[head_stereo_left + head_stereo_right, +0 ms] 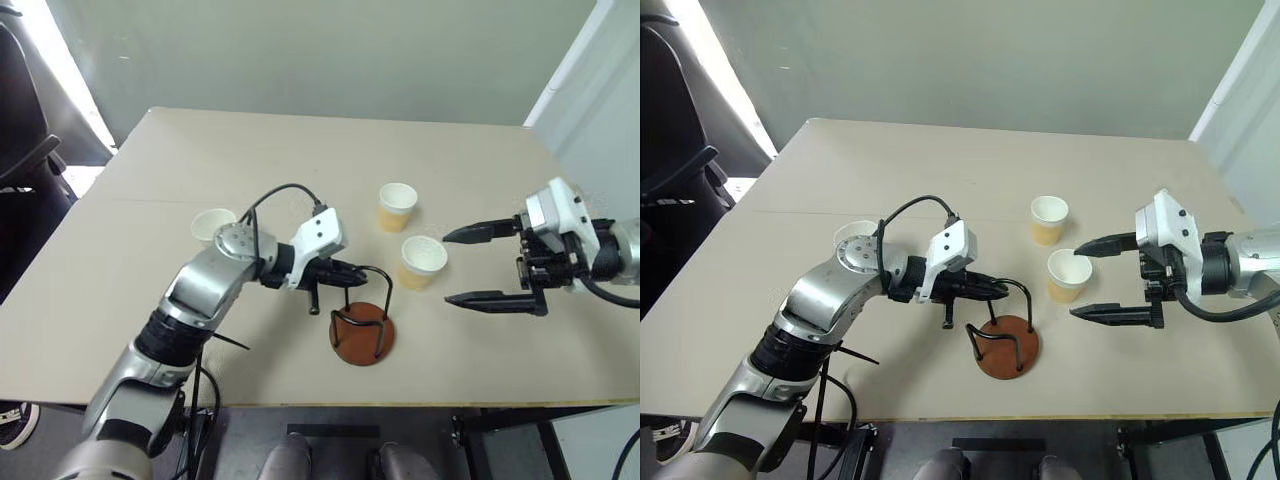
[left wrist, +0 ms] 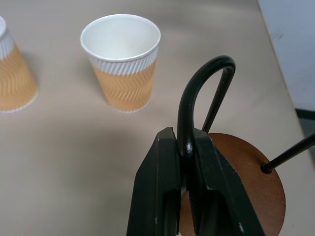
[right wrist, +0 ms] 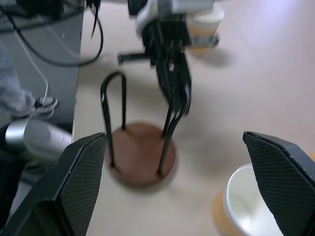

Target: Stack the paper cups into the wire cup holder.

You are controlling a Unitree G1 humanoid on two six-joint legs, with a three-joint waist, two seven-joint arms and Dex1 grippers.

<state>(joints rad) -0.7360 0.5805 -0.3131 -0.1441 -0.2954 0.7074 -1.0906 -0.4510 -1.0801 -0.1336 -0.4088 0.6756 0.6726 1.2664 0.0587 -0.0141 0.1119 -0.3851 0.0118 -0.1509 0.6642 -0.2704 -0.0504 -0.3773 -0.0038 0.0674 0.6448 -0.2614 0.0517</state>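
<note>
Left end effector (image 1: 345, 271) clamped tight, right end effector (image 1: 468, 266) wide apart, both reaching inward.

The two head views look forward and down over the table (image 1: 120, 250) from above its near edge, side by side, sharing almost the whole scene. The left wrist view sits close behind the left gripper (image 2: 183, 147), facing the wire cup holder (image 2: 236, 172). The right wrist view looks from farther off at that same holder, between its own spread fingers (image 3: 280, 177).
</note>
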